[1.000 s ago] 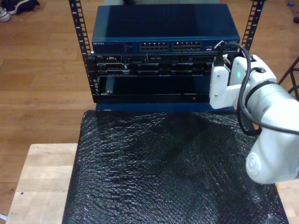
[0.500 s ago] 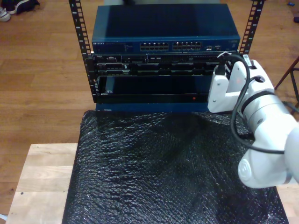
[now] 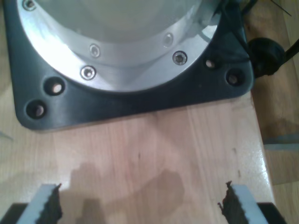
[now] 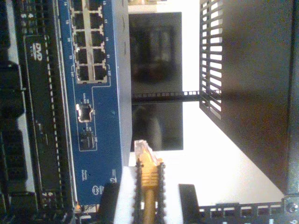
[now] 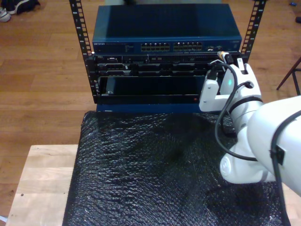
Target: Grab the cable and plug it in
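My second gripper [image 4: 145,198] is clamped on the cable [image 4: 148,179], a thin yellow network lead whose small clear plug [image 4: 142,149] sticks out just beyond the dark, ridged fingers [image 4: 110,200]. In the second wrist view the plug tip sits just beside the edge of the blue network switch [image 4: 93,93], close to its face but not in any socket — the rows of ports [image 4: 88,42] lie further along that face, well apart from the plug. In the exterior view, the white arm [image 5: 254,132] fills the right side of the frame and reaches up to the rack [image 5: 164,70] at the top centre; the gripper end [image 5: 221,61] meets the right-hand end of the switch [image 5: 164,44], where a speck of yellow shows. Below the rack, a black bubble-textured mat [image 5: 164,169] covers the wooden table [image 5: 42,183], which shows bare at the lower left of that frame. My first gripper [image 3: 140,207] is spread wide with nothing between its serrated fingertips [image 3: 49,205] — it hangs above pale wood [image 3: 154,158], facing a dark base plate [image 3: 131,100] with a bolted silver ring [image 3: 117,56] on it.
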Robot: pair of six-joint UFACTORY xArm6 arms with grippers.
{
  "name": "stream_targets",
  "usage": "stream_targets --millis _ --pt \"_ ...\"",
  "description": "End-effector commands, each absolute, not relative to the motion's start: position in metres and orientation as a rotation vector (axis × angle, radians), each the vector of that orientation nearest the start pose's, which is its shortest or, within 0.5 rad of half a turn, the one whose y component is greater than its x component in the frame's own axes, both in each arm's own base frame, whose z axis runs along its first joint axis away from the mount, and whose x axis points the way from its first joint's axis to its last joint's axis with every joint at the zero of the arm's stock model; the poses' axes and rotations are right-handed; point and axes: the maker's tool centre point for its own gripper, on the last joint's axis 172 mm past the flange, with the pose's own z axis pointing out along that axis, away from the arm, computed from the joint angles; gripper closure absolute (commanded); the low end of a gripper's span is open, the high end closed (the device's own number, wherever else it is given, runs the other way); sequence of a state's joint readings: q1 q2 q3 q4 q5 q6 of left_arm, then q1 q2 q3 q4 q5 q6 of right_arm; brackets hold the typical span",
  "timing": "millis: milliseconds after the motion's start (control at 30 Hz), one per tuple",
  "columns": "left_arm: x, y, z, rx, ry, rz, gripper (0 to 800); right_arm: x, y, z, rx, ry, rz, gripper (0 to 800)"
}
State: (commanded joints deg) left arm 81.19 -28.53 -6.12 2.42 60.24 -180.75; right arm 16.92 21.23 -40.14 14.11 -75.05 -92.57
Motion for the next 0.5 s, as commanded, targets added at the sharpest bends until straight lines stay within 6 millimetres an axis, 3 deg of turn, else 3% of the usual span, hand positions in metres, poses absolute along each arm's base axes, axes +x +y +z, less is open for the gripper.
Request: stream_targets --millis 133,500 --pt "0.011 0.122 0.029 -2.235 2.655 -0.466 0 0.598 0.123 0.298 1.192 1.152 1.311 800" --pt "0.011 0.122 0.029 -2.237 2.654 -0.467 0 0.613 0.137 0.279 1.223 1.062 1.29 800"
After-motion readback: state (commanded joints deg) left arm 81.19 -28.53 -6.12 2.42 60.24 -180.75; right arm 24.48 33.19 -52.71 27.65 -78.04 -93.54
